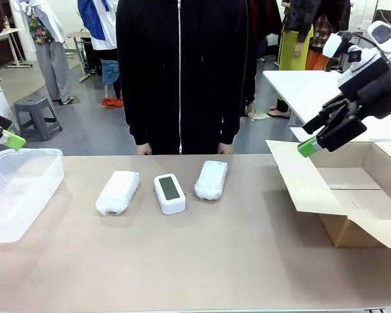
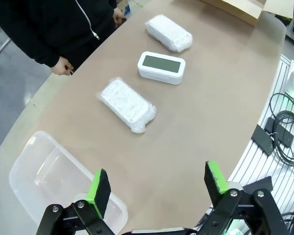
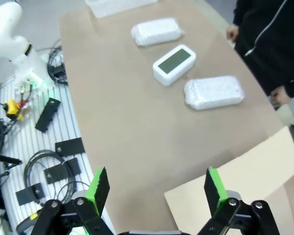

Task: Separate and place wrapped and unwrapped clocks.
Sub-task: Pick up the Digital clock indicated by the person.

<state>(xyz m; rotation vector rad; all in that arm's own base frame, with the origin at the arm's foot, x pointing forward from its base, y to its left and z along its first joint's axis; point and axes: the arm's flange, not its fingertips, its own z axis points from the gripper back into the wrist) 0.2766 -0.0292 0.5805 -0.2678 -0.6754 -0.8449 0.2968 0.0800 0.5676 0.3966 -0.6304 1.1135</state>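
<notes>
Three clocks are lying in a row across the middle of the table, toward its far edge.
- The bare clock is sitting in the centre with its dark screen facing up.
- The left wrapped clock is lying just beside it on the left, and the right wrapped clock just beside it on the right. None are touching.
- All three are running their long axes near-to-far. The two bundles are leaning slightly rightward at their far ends.

The left gripper is hanging above the clear tub at the table's left end, with fingers spread wide and gripping nothing. The right gripper is hovering over the flap of the cardboard box at the right end, likewise spread and empty.

The row is lying to the right of the left gripper and to the left of the right one. The left bundle is looking nearer the left arm and the right bundle nearer the right arm. The bare clock sits about midway. Judging by the axes, either gripper is likely needing to straddle a clock's short width.

No brand, label or digits are reading clearly, and the bubble wrap is hiding any print.

A person is standing at the far side, with both hands at the table's far edge, behind the row.
</notes>
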